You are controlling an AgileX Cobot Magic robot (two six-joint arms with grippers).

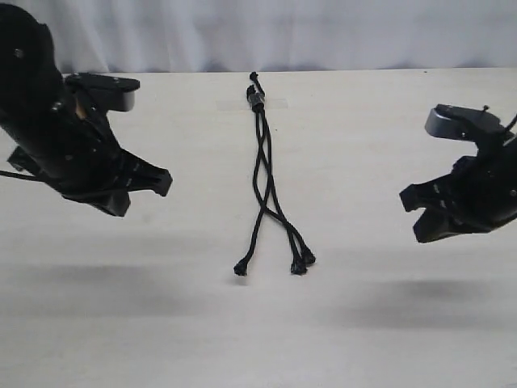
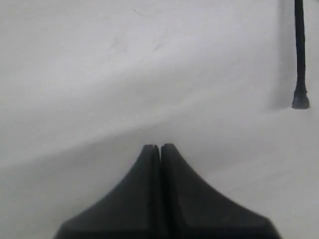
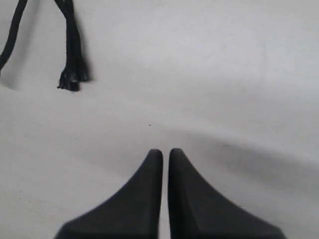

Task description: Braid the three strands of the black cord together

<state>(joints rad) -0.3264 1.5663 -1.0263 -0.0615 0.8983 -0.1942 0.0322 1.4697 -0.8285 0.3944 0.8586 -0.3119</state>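
Black woven rope, matte and finely ribbed: the black cord (image 1: 270,207) lies flat along the middle of the table (image 1: 121,323), a pale surface with a faint grain. Its joined end is at the far edge, held in a small black clamp (image 1: 257,99). A faint translucent strip (image 1: 279,103), possibly clear tape, crosses that spot. From the clamp the three strands (image 1: 292,241) run close together toward the near side, cross once, then splay. One strand veers left; the other two go right and finish just beside each other. Each finishes in a small frayed knob (image 1: 241,268). The left gripper (image 1: 161,182) hangs above the table, well apart from the cord; in the left wrist view its smooth, wedge-shaped black fingers (image 2: 149,164) are pressed together and hold nothing. The right gripper (image 1: 412,214) is likewise off to the side and clear of the rope, its fingers (image 3: 185,169) drawn in to a hairline slit, empty. Soft shadows lie on the table under both arms. A pleated white curtain (image 1: 242,32) backs the scene. Nothing lies across the cord.
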